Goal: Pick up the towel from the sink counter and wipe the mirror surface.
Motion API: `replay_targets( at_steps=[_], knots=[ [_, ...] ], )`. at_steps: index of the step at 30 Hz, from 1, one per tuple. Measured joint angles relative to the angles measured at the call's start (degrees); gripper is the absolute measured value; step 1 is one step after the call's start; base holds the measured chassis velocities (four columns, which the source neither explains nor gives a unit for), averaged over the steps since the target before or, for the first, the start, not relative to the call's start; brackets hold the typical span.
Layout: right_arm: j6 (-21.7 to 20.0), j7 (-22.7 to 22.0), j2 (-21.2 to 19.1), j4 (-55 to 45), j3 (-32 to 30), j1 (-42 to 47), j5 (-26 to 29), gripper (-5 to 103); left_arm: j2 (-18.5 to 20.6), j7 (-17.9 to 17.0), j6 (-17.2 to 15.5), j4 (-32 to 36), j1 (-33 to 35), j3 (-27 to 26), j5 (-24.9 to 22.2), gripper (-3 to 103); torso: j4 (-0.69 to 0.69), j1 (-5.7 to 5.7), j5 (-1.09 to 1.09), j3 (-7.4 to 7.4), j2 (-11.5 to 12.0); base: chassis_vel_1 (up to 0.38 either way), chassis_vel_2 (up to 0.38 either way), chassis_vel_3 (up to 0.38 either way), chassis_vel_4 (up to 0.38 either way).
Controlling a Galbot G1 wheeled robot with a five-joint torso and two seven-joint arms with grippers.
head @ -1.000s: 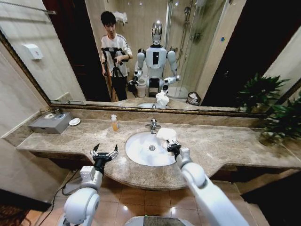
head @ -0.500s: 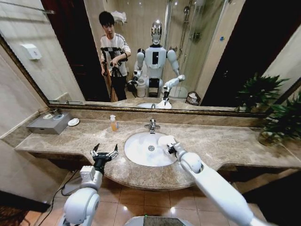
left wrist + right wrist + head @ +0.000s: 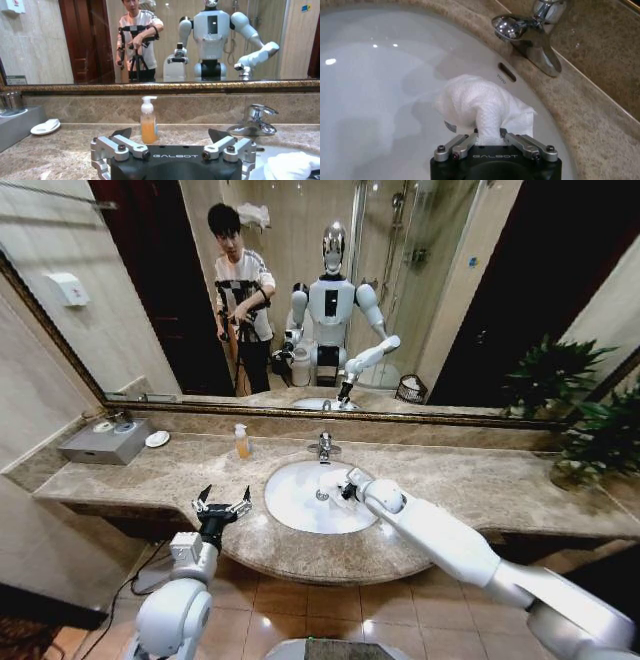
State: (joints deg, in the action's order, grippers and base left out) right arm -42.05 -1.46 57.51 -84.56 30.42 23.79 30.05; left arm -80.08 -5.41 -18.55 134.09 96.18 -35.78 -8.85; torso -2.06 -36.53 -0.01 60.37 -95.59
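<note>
- Head view: my right gripper (image 3: 348, 485) is in the oval white basin; my left gripper (image 3: 222, 505), spread, waits at the speckled brown marble sink counter (image 3: 150, 475).
- Left wrist view: wide bronze-framed mirror (image 3: 75, 45), unwiped.
- Right wrist view: fingers pinch the bunched white towel (image 3: 480, 107); pickup done, I judge.

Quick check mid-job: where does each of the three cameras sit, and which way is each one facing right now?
Head view: high, looking down at the sink counter and mirror; both arms show.
Left wrist view: low over the counter, facing the mirror; the open left gripper shows.
Right wrist view: above the basin, looking down; the right gripper is shut on the towel.
Shared: the faucet and the towel.
</note>
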Motion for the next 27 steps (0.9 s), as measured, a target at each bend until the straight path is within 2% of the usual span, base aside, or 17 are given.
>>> replay_targets(
  at_steps=[6,8,13,14,16,17,20,24,27],
  knots=[
    [0.1,2.4,-0.4,3.4,2.6,-2.5,-0.5,10,0.0,0.0,0.0,0.0,0.0,0.0,0.0,100,0.00,0.00,0.01,0.00,0.0,0.000,0.000,0.000,0.000],
    [0.1,5.0,-1.1,4.5,3.2,-3.3,-0.8,10,0.0,0.0,0.0,0.0,0.0,0.0,0.0,100,0.00,0.01,-0.01,0.00,0.0,0.000,0.000,0.000,0.000],
    [0.1,5.9,-1.3,5.7,4.1,-1.9,-0.5,10,0.0,0.0,0.0,0.0,0.0,0.0,0.0,100,-0.01,0.00,0.01,0.00,0.0,0.000,0.000,0.000,0.000],
    [0.1,5.5,-1.6,5.0,4.3,-0.9,0.1,10,0.0,0.0,0.0,0.0,0.0,0.0,0.0,100,-0.01,0.00,0.02,0.00,0.0,0.000,0.000,0.000,0.000],
    [0.2,2.1,-2.9,0.6,6.0,1.8,3.7,10,0.0,0.0,0.0,0.0,0.0,0.0,0.0,100,0.02,0.01,-0.01,0.00,0.0,0.000,0.000,0.000,0.000],
    [0.2,2.1,-2.9,0.6,6.0,1.8,3.7,10,0.0,0.0,0.0,0.0,0.0,0.0,0.0,100,0.02,0.01,-0.01,0.00,0.0,0.000,0.000,0.000,0.000],
    [0.2,-2.4,-4.3,-3.9,8.3,3.7,7.4,10,0.0,0.0,0.0,0.0,0.0,0.0,0.0,100,0.00,0.02,0.01,-0.01,0.0,0.000,0.000,0.000,0.000],
    [0.2,-2.7,-4.2,-3.7,8.1,4.0,7.0,10,0.0,0.0,0.0,0.0,0.0,0.0,0.0,100,0.00,0.02,-0.02,-0.01,0.0,0.000,0.000,0.000,0.000],
    [0.2,-3.1,-2.0,0.9,5.0,2.9,6.3,10,0.0,0.0,0.0,0.0,0.0,0.0,0.0,100,0.00,0.01,0.01,0.00,0.0,0.000,0.000,0.000,0.000]
  ],
)
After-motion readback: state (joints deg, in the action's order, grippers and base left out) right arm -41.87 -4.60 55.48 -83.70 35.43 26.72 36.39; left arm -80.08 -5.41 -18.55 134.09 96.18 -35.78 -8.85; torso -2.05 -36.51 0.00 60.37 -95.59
